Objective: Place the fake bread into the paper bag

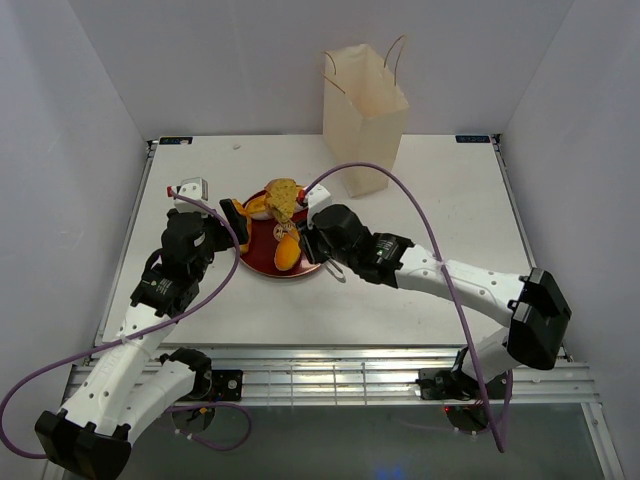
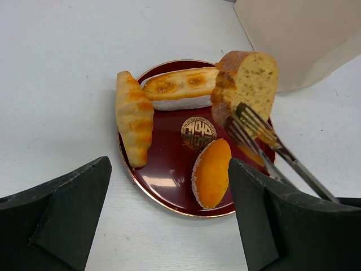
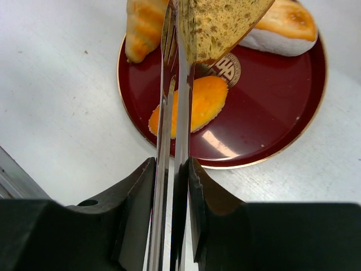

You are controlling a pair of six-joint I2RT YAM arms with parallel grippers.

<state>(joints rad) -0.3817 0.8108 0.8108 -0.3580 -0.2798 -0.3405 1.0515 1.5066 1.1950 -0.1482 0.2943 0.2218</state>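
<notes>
Right now the right claw (image 3: 171, 169) is clenched on the handles of the metal tongs (image 3: 169, 113), and the tong tips pinch a speckled bread wedge (image 2: 251, 79) that hangs over the plate (image 3: 271, 84) at its bag-side rim, seemingly lifted off it, though how high cannot be told. The left claw (image 2: 169, 162) is released and holds nothing, hovering at the side of the plate opposite the right arm. Three more pieces lie on the plate: a croissant-shaped piece (image 2: 132, 116) along its outer edge, a long roll (image 2: 180, 84) across its far part, and a small orange oval (image 2: 211, 172) toward its near part. The paper bag (image 1: 365, 110) stands upright on the surface (image 1: 450, 200), beyond the plate and a little toward the right arm's side, mouth up. The step in hand looks like carrying the wedge to that bag. To do it well, I would keep the squeeze on the tongs steady, since the wedge is gripped only by thin tines near one edge and could pivot or slip. Raise it well above the plate first, enough to clear the bag's rim and loop handles, then travel away from the plate until the wedge hangs over the middle of the mouth before lowering and easing the squeeze. Brushing the tall, light bag sideways could tip it.
</notes>
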